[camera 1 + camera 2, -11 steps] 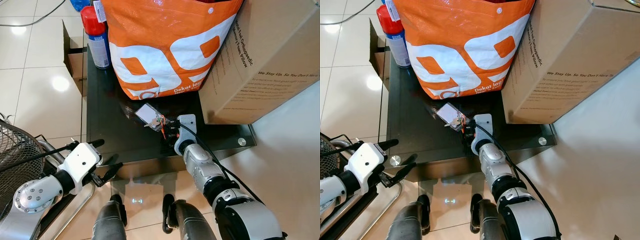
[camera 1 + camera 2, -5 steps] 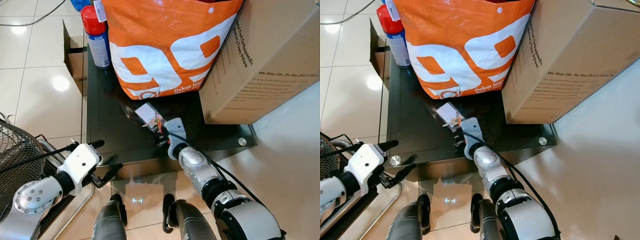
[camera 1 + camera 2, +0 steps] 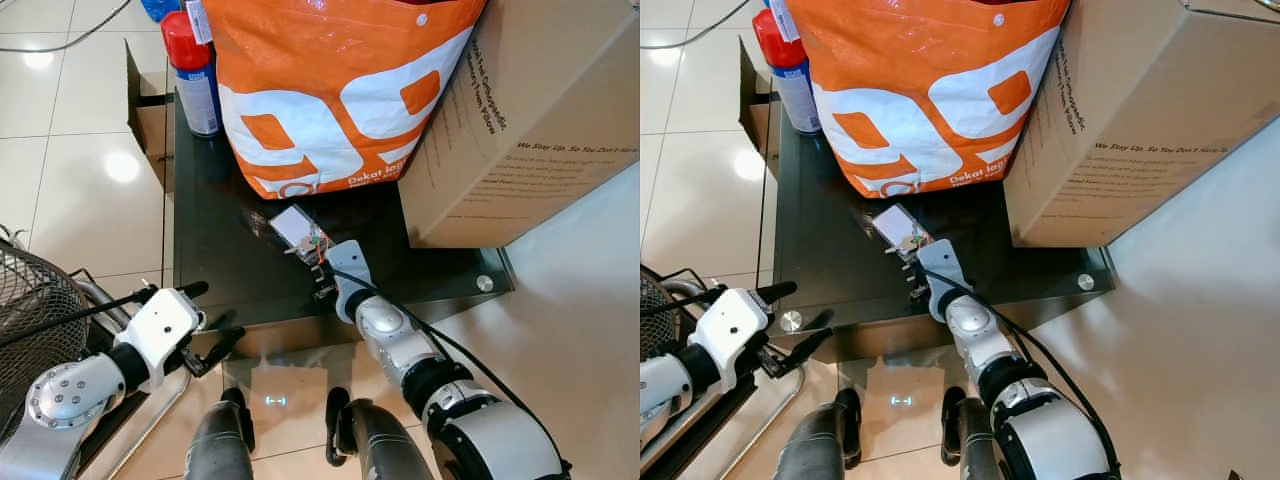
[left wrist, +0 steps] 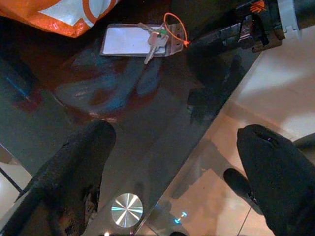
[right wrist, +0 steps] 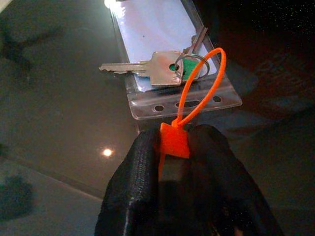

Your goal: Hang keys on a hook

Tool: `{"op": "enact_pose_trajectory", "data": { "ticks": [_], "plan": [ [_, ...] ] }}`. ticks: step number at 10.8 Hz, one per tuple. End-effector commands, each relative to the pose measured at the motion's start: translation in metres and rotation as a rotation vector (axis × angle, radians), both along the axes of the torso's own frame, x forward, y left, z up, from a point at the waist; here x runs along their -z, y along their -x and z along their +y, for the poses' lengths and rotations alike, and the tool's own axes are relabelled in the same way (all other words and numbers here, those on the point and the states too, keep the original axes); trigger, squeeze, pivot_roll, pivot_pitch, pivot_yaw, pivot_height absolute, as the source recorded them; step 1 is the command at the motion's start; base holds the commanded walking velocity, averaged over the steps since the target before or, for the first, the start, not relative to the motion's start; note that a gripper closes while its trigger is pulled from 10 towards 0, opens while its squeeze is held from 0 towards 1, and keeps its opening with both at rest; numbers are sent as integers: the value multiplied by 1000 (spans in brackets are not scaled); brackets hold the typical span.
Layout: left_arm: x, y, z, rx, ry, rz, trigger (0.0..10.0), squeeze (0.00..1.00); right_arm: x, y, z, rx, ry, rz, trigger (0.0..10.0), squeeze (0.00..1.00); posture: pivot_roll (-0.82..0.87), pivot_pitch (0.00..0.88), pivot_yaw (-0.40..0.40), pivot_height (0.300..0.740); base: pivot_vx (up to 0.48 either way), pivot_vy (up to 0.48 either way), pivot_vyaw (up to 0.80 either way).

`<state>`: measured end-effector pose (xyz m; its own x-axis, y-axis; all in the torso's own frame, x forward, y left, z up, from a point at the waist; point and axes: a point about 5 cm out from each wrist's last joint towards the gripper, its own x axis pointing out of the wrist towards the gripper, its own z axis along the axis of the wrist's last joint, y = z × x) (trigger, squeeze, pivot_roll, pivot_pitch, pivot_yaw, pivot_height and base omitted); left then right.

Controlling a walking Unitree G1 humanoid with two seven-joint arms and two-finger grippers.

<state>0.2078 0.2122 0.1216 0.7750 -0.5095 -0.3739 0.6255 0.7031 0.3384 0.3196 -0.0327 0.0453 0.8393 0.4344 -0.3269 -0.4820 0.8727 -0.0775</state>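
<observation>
Seen from the head: dark glass counter (image 3: 215, 235) carrying an orange bag (image 3: 330, 90), a cardboard box (image 3: 520, 120) and a red-capped spray can (image 3: 193, 75). Keys (image 5: 155, 69) lay flat on the counter just in front of the orange bag, upon a clear card sleeve (image 5: 157, 54), with a green tag and an orange zip tie (image 5: 194, 91) through the ring. Right gripper (image 5: 173, 147) reached from the near edge toward the bag, jaws closed on the square head of the orange zip tie; shown clearly by the right wrist view, too small to read from the head. Left gripper (image 4: 172, 167) hovered near the counter's front left corner, well apart from the orange bag, jaws spread wide, nothing between them. Left wrist view added a round metal stud (image 4: 126, 210) in the glass and the keys beyond.
</observation>
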Motion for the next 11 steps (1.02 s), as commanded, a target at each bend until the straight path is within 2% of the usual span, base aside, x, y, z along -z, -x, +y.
{"op": "enact_pose_trajectory", "data": {
  "ticks": [1,2,4,5,6,7,11],
  "plan": [
    [3,5,-4,24,-1,24,10000,294,21,20,14,-8,-4,112,10000,0,239,352,-121,740,0,0,0],
    [3,5,-5,24,-1,24,10000,298,21,21,14,-2,-22,123,10000,976,239,353,-121,740,0,0,0],
    [3,5,-5,25,-1,25,10000,294,22,21,13,4,-18,127,10000,1000,239,353,-120,740,0,0,0],
    [3,5,-5,26,-1,26,10000,294,23,22,13,-1,-1,127,8784,0,239,353,-120,740,0,0,0],
    [3,5,-5,26,-1,26,10000,294,24,22,13,-1,4,128,3451,0,239,353,-120,740,0,0,0],
    [3,5,-5,26,-1,26,10000,294,24,22,13,0,5,129,0,0,239,353,-120,740,0,0,0],
    [3,5,-5,25,0,27,10000,290,25,23,11,10,3,135,0,0,239,352,-120,740,0,0,0]
  ]
}}
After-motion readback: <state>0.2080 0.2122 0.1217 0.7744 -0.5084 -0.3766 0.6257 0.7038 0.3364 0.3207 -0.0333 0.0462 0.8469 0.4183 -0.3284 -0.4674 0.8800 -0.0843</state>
